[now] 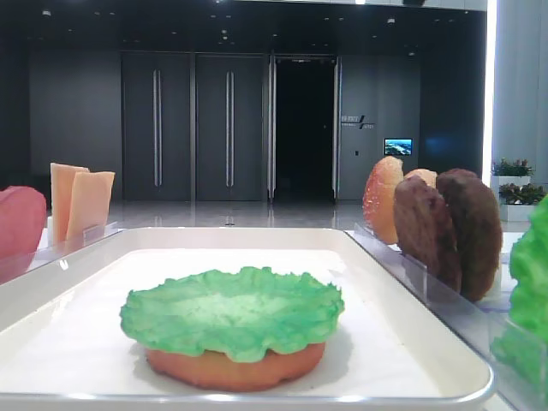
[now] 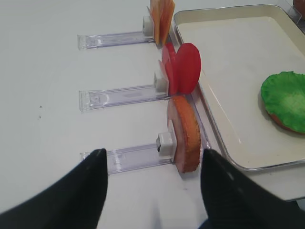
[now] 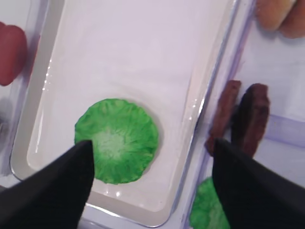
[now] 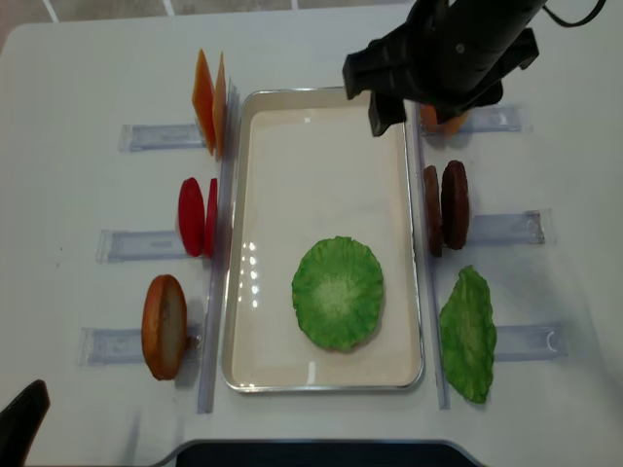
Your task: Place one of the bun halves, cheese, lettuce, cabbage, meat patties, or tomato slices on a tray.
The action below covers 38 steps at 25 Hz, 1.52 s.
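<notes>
A white tray lies mid-table. In it a green lettuce leaf covers a bun half. My right gripper hangs open and empty high above the tray's right rim, its arm over the far end. My left gripper is open and empty well above the table, to the front-left of an upright bun half. Tomato slices and cheese stand left of the tray. Meat patties stand right of it. A second green leaf lies there; lettuce or cabbage, I cannot tell.
Clear plastic holders stick out from both long sides of the tray. More bun halves sit in the far right holder, partly under the right arm. The white table's front edge runs close in front of the tray.
</notes>
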### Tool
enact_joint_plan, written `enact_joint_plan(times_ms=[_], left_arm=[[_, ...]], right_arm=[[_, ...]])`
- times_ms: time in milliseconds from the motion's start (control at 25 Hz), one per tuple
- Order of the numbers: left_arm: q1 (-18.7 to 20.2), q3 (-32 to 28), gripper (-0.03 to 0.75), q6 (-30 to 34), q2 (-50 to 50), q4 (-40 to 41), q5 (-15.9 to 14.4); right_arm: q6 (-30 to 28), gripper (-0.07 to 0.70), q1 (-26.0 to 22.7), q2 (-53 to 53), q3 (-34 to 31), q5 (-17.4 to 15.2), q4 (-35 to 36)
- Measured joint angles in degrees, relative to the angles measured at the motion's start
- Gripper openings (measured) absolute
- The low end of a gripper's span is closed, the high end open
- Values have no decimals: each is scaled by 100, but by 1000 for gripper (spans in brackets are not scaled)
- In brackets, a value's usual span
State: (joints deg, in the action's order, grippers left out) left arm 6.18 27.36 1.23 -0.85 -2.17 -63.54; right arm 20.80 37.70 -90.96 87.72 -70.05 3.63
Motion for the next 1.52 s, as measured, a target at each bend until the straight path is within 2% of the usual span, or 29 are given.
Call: enact_joint_plan(times_ms=[320, 600, 880, 1000, 1200, 1520], left_arm=[[0, 0, 471, 0, 0, 0, 0], [0, 0, 471, 0, 0, 0, 0], [0, 0, 471, 0, 0, 0, 0], [0, 0, 471, 0, 0, 0, 0], [0, 0, 471, 0, 0, 0, 0], [0, 0, 471, -23, 0, 0, 0]], right_arm=[[-688, 523, -1313, 270, 0, 0, -167], [-1041, 523, -2324, 560, 0, 0, -517], [-1257, 523, -3168, 747, 0, 0, -536], [-1312, 523, -3345, 747, 0, 0, -543], [-1384, 523, -3373, 818, -69, 7, -537], [-1502, 523, -3373, 1729, -1150, -1, -531]])
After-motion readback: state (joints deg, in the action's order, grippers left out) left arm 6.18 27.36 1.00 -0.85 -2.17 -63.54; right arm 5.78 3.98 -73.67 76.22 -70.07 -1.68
